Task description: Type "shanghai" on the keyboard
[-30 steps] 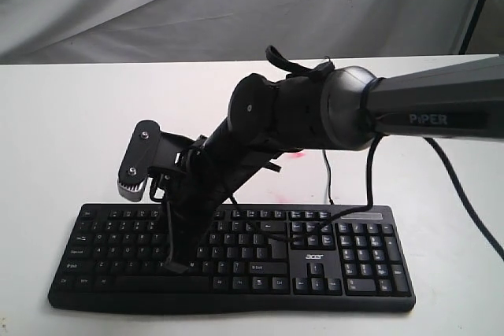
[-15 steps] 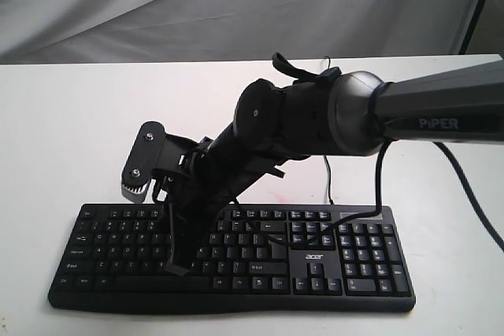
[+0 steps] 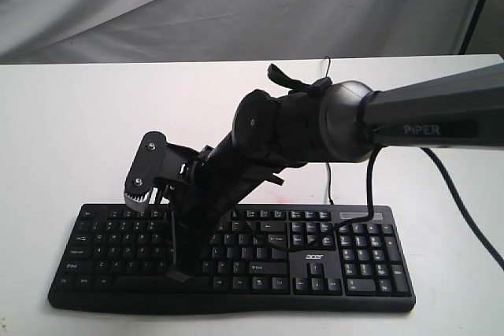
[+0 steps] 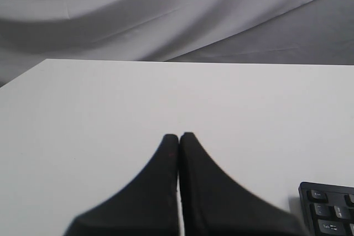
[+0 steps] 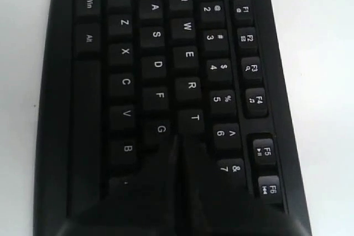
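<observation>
The black keyboard (image 3: 354,267) lies along the table's front edge. My right arm reaches across it from the right. Its gripper (image 3: 179,267) points down onto the letter keys left of the middle. In the right wrist view the keyboard (image 5: 86,109) fills the frame. There the right gripper (image 5: 178,137) is shut with nothing in it, and its tips sit just beside the G key (image 5: 161,129) and the T key (image 5: 194,118). The keys under the fingers are hidden. My left gripper (image 4: 178,135) is shut and empty over bare table. One corner of the keyboard (image 4: 330,214) shows beside it.
The white table (image 3: 71,131) stretches behind and to both sides of the keyboard. The keyboard's thin black cable (image 3: 328,188) runs back toward the rear. A grey cloth backdrop (image 3: 157,5) hangs behind. A black stand leg (image 3: 475,9) is at the far right.
The right arm has dropped a little. Its wrist and shut gripper have moved down toward the keys and slightly toward the keyboard's front edge.
</observation>
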You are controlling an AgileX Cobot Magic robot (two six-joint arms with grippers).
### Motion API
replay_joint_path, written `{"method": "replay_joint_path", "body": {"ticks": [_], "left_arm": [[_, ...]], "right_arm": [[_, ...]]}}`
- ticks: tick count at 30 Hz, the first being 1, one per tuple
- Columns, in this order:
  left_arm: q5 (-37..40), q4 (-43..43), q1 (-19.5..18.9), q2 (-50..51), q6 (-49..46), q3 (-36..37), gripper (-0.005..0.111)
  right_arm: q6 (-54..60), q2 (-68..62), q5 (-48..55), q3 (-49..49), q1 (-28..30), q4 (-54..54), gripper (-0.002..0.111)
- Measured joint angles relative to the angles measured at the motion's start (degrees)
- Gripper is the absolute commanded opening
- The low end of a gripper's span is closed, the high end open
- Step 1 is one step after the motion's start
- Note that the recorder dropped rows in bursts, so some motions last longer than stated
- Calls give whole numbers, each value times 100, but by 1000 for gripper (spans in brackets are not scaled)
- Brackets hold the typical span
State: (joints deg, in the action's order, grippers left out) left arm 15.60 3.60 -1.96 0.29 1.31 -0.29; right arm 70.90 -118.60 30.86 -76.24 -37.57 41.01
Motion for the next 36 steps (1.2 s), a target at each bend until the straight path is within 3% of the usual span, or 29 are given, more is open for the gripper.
{"method": "replay_joint_path", "body": {"ticks": [36], "left_arm": [[0, 0, 0, 0, 0, 0, 1]], "right_arm": [[515, -243, -24, 2, -43, 250, 0]]}}
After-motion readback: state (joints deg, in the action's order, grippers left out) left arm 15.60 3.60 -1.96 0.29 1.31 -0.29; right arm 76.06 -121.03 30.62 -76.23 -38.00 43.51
